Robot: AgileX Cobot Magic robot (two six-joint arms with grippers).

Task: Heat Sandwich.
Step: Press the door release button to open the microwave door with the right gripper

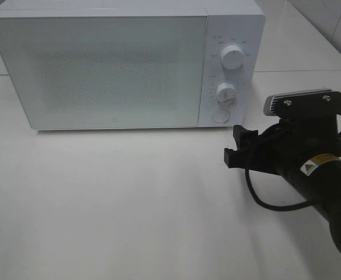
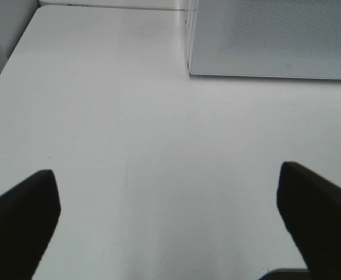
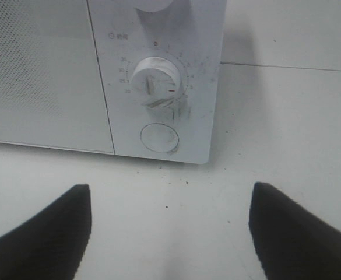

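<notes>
Right claw, jaws apart, facing round button on microwave.

Dial markings unreadable (too small)

Bright, even light from overhead washed the white bench almost featureless. The microwave threw only a thin, soft shadow along its base. Close to both wrist lenses, the dark pincer fingers looked blurred.

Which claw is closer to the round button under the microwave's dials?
Right. The right gripper sits open just in front of the round button. The left gripper is farther away, well short of the microwave door's opposite lower corner.
</notes>
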